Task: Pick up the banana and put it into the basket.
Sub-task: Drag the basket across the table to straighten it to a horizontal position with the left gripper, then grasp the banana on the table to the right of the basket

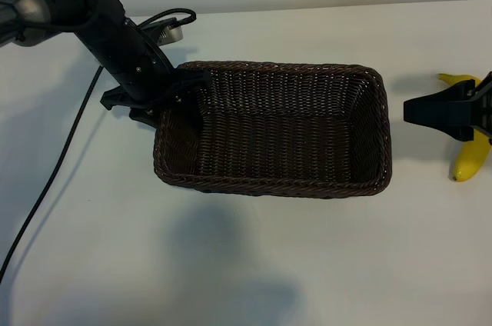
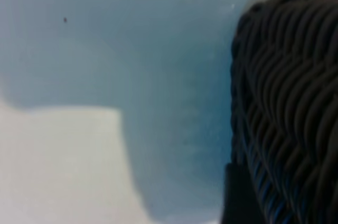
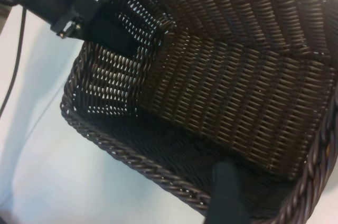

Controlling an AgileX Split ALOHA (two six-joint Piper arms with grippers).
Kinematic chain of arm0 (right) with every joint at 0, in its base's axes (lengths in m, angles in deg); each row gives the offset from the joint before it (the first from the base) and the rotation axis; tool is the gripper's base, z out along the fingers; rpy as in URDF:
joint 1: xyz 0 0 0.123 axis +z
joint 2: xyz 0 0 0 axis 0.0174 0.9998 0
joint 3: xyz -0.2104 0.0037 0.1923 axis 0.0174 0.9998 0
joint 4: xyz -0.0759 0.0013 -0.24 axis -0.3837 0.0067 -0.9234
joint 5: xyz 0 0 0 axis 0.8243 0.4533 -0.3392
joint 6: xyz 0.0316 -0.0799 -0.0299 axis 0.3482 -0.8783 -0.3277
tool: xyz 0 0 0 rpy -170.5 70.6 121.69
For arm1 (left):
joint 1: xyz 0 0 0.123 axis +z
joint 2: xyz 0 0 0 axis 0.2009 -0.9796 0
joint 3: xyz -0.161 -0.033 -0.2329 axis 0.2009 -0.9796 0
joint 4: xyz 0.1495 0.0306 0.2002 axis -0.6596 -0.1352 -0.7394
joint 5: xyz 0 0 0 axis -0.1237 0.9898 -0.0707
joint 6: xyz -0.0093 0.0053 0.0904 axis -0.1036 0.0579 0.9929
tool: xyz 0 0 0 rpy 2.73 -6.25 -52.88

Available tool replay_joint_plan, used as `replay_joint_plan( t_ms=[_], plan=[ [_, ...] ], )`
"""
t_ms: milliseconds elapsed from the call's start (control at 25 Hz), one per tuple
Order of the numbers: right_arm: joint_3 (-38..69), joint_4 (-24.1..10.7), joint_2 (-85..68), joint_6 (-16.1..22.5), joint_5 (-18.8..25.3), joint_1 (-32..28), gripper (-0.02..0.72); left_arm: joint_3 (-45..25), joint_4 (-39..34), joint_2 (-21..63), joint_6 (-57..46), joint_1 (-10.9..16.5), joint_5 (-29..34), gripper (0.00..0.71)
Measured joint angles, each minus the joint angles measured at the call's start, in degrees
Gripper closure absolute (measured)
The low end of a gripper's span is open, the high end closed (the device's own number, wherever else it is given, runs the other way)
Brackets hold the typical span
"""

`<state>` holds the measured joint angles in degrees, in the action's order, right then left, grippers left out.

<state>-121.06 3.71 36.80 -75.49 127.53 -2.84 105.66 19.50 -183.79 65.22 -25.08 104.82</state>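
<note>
**Banana Lay Outside the Basket as Two Arms Waited at Either End**

The single bright yellow, gently curved banana (image 1: 470,158) lay on the pale table, just beyond the right-hand short side of the dark brown woven wicker basket (image 1: 277,132), apart from its rim. Nothing lay inside the rectangular basket; its woven floor showed bare in both the exterior and right wrist views.

The right gripper (image 1: 434,109) hovered over the banana, its black fingers pointing toward the basket and spread well apart, with nothing between them. One fingertip showed in the right wrist view, the basket filling the space beyond it.

At the opposite short side, the left gripper (image 1: 173,91) sat against the basket's corner, one finger inside the wall and the rest outside. Whether its fingers pinched the wicker wall or stood loose around it could not be told from the pictures. A black cable (image 1: 54,172) trailed across the table below the left arm.

By the look of things, the pick-up had not yet begun. The next move appeared to call for the left gripper to draw back from the basket, before the right one could descend onto the banana, close across its middle, lift it clear of the rim and carry it over the basket's open interior.
</note>
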Motion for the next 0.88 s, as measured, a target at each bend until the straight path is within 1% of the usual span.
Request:
replay_joint_plan(
  t_ms=[40,120,240,360,680,880],
  plan=[
    [0.0,0.0,0.0,0.0,0.0,0.0,0.181,0.0,0.0,0.28,0.0,0.0,0.35,0.169],
    [0.0,0.0,0.0,0.0,0.0,0.0,0.181,0.0,0.0,1.03,0.18,0.0,0.76,0.15],
    [0.0,0.0,0.0,0.0,0.0,0.0,0.181,0.0,-1.12,2.95,0.23,0.0,2.66,0.148],
    [0.0,0.0,0.0,0.0,0.0,0.0,0.181,0.06,-4.42,5.58,-0.74,0.0,3.71,0.148],
    [0.0,0.0,0.0,0.0,0.0,0.0,0.181,0.16,-15.95,15.59,-3.39,0.05,8.24,0.148],
    [0.0,0.0,0.0,0.0,0.0,0.0,0.181,0.24,-28.23,21.02,-6.95,0.14,10.07,0.148]
  ],
)
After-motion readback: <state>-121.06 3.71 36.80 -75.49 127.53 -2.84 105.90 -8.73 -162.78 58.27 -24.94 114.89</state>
